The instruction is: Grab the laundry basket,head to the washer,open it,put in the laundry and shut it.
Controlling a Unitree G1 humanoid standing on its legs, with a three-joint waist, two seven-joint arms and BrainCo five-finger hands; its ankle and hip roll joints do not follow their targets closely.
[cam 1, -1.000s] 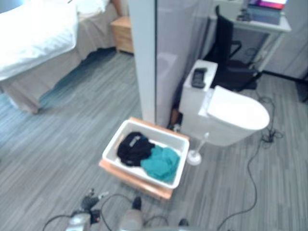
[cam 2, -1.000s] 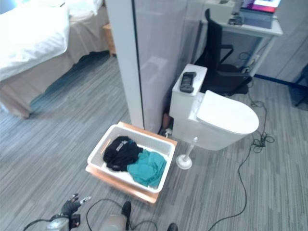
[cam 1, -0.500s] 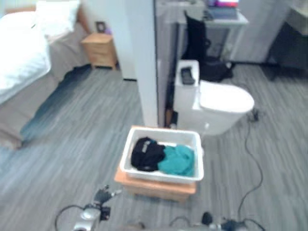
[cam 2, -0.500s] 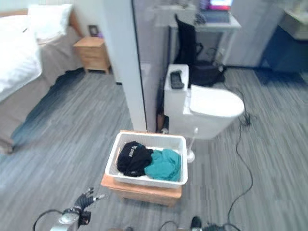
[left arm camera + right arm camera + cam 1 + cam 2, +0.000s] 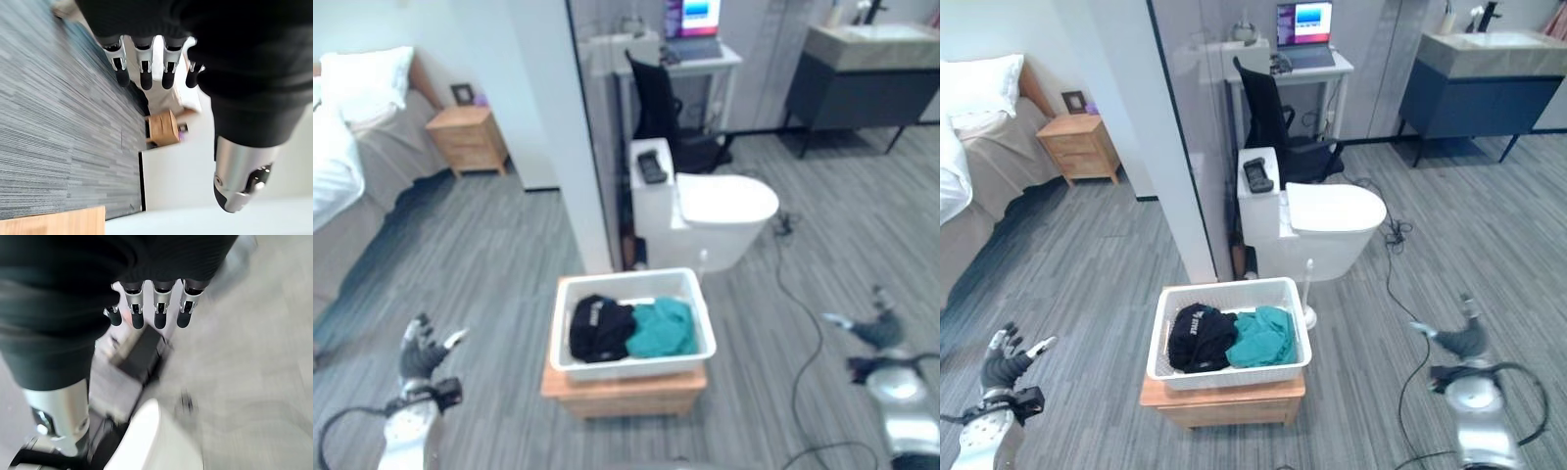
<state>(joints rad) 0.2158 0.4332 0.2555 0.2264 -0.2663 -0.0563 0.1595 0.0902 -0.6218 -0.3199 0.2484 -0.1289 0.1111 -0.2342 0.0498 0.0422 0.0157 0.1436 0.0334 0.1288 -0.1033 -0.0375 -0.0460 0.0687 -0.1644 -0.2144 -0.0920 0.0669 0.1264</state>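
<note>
- Both arms now spread wide: left hand [image 5: 1007, 356] and right hand [image 5: 1459, 338] hang empty, fingers loose.
- White laundry basket [image 5: 1228, 333], clothes [image 5: 1229, 338] inside, sits untouched on its wooden stand [image 5: 1222, 399]; everything remains undone.

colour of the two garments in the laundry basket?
One black garment, one teal garment, side by side in the white laundry basket. Clearest in the right eye view.
</note>
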